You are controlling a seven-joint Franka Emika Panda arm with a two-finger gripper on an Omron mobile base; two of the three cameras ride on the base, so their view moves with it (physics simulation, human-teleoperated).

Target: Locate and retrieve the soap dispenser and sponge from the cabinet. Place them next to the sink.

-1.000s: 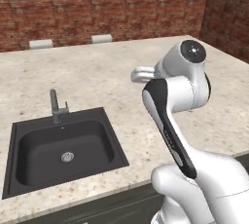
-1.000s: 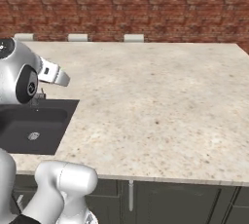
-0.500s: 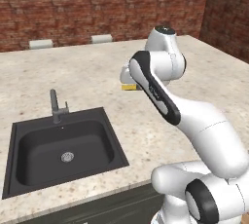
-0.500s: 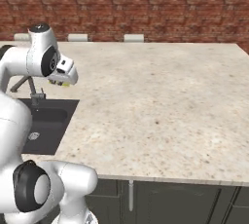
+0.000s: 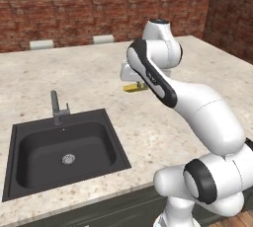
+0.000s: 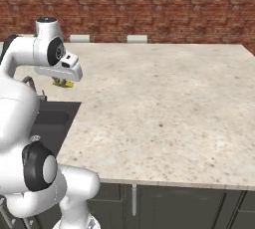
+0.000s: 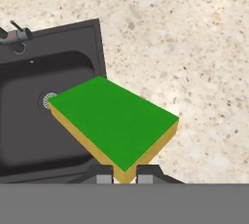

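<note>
Left base view: the arm is reaching out over the desk [image 5: 99, 73], carrying the sponge [image 5: 134, 87] in the air beside the sink [image 5: 64, 152], probably so it can be set down there.

Right base view: the yellow sponge edge is peeking out under the hand.

Hand view: the pincer [image 7: 124, 175] is clamping the sponge, bright green on top over yellow, flat and rectangular, hanging over the sink rim.

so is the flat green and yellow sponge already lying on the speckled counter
No, the flat green and yellow sponge is pinched in the gripper, held above the black sink edge.
</note>
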